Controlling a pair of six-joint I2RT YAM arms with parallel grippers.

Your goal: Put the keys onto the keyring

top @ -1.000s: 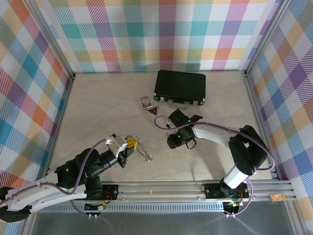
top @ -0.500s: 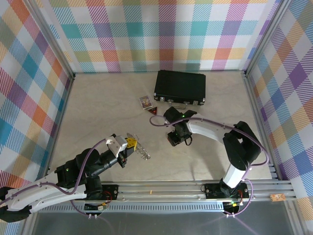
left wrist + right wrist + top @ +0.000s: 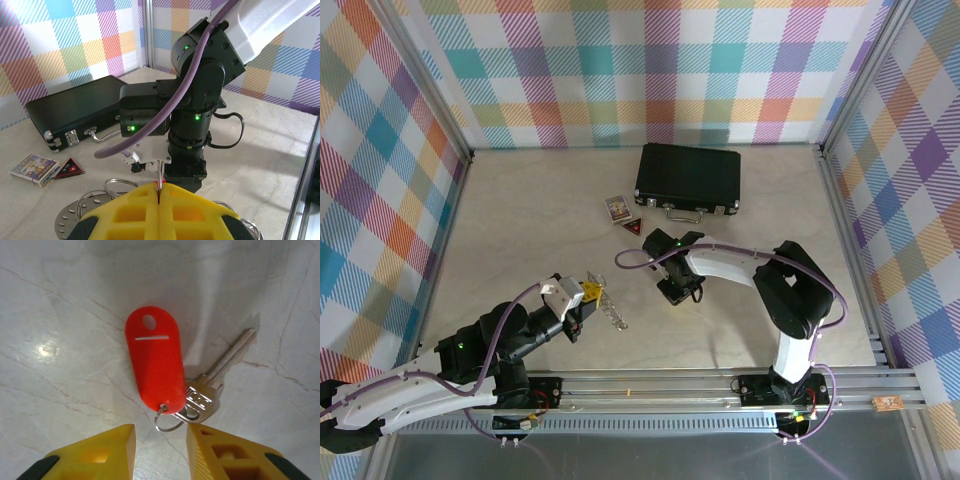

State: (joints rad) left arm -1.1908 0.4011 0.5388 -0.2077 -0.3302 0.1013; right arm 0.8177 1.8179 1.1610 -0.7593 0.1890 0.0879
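Right wrist view looks straight down at the marbled surface [image 3: 60, 315]. My right gripper [image 3: 160, 432] has its yellow fingers spread apart with nothing between them. The key [image 3: 210, 385], silver with a square head, lies flat just ahead of the fingertips, angled away to the gripper's right. A small split ring [image 3: 167, 419] joins it to a red oval tag [image 3: 154, 360]. That ring sits right in front of the gap between the fingers, close to them but not touching.

On the left wrist camera, my left gripper [image 3: 159, 192] is pressed together, pinching the keyring [image 3: 67, 220] by a thin sliver of metal at the seam. Grey perforated pieces and wire loops spread out below and to the gripper's left. Directly ahead of it the right arm [image 3: 195, 100] stands pointing down at the surface. Beyond, to the left, lie a black case [image 3: 75, 107], a small printed card [image 3: 34, 169] and a dark red triangular tag [image 3: 69, 168].
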